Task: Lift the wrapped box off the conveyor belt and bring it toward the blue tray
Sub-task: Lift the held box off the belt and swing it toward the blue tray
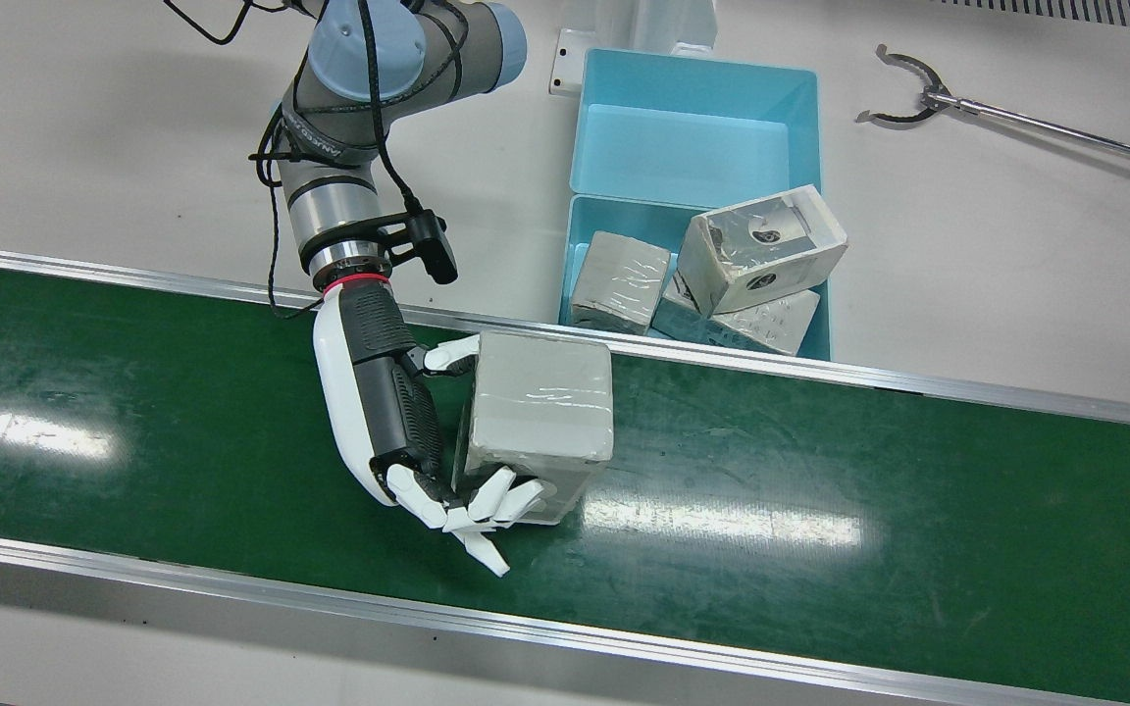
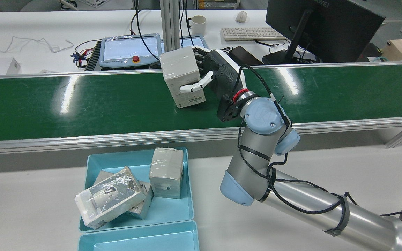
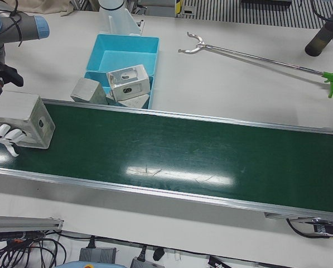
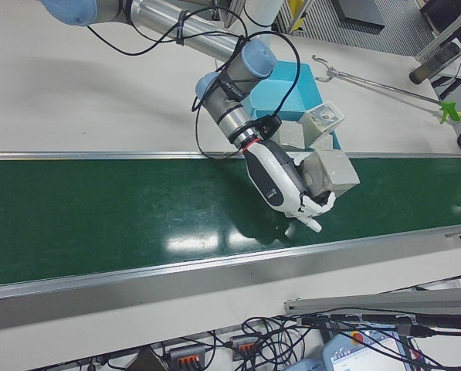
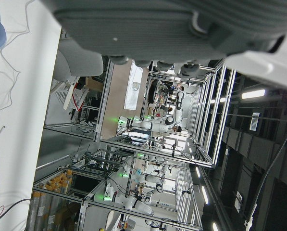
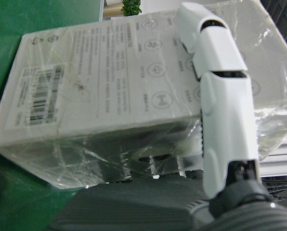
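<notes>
The wrapped box (image 1: 540,412), grey-white under clear film, is in my right hand (image 1: 388,412) over the green conveyor belt (image 1: 820,471). The fingers (image 1: 487,500) wrap its front side and a thumb presses its far side. The box looks tilted and slightly raised off the belt. It also shows in the rear view (image 2: 180,69), the left-front view (image 3: 18,114), the right-front view (image 4: 330,174) and the right hand view (image 6: 109,86). The blue tray (image 1: 573,265) lies just beyond the belt's far rail and holds three wrapped boxes. Only a grey part of my left hand (image 5: 133,19) shows, so its state is unclear.
A second, empty blue tray (image 1: 693,137) adjoins the first on the far side. A long reacher tool (image 1: 1016,118) lies on the white table to the right of the trays. Metal rails (image 1: 820,368) edge the belt. A monitor (image 2: 319,24) stands beyond the belt in the rear view.
</notes>
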Action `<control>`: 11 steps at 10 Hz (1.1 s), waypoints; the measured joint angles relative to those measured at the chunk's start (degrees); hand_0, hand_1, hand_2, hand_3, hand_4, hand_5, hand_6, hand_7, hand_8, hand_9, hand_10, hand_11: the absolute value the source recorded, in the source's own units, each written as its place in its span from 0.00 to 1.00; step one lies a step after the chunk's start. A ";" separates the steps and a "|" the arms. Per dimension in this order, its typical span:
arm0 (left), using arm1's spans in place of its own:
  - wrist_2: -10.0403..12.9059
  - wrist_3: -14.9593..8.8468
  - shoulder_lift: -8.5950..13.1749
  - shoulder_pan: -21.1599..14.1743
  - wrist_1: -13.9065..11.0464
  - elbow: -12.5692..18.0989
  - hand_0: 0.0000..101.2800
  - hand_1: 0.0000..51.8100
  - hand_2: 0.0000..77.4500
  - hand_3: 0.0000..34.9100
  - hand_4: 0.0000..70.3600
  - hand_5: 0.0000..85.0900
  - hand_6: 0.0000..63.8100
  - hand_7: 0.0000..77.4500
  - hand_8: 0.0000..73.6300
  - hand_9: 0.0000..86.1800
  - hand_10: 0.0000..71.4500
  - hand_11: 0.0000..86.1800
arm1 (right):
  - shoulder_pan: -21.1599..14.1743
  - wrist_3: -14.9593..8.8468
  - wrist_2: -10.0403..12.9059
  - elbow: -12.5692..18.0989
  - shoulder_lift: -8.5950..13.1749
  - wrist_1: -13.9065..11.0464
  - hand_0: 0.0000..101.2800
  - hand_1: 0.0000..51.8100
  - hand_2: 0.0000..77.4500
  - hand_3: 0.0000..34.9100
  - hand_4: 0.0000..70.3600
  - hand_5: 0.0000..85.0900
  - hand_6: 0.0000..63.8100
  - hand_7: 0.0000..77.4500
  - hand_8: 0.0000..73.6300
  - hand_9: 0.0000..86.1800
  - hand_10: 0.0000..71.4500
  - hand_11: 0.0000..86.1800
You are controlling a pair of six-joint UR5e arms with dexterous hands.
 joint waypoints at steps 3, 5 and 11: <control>0.00 0.00 0.00 0.00 0.00 0.00 0.00 0.00 0.01 0.00 0.00 0.01 0.00 0.01 0.01 0.00 0.01 0.01 | -1.31 0.13 0.04 9.39 0.05 -8.36 0.58 0.16 0.37 0.00 0.40 0.72 0.56 0.51 0.56 0.50 0.50 0.34; 0.00 0.00 0.00 0.00 0.00 0.00 0.00 0.00 0.01 0.00 0.00 0.01 0.01 0.01 0.01 0.00 0.01 0.01 | -5.54 0.19 -0.21 16.72 -0.76 -12.60 0.59 0.16 0.37 0.00 0.43 0.74 0.60 0.54 0.60 0.51 0.56 0.40; 0.00 0.00 0.00 0.00 0.00 0.00 0.00 0.00 0.01 0.00 0.00 0.01 0.01 0.00 0.01 0.00 0.00 0.01 | -16.52 -1.20 -0.26 20.41 -1.39 -14.15 0.52 0.03 0.39 0.00 0.39 0.83 0.66 0.62 0.64 0.57 0.52 0.46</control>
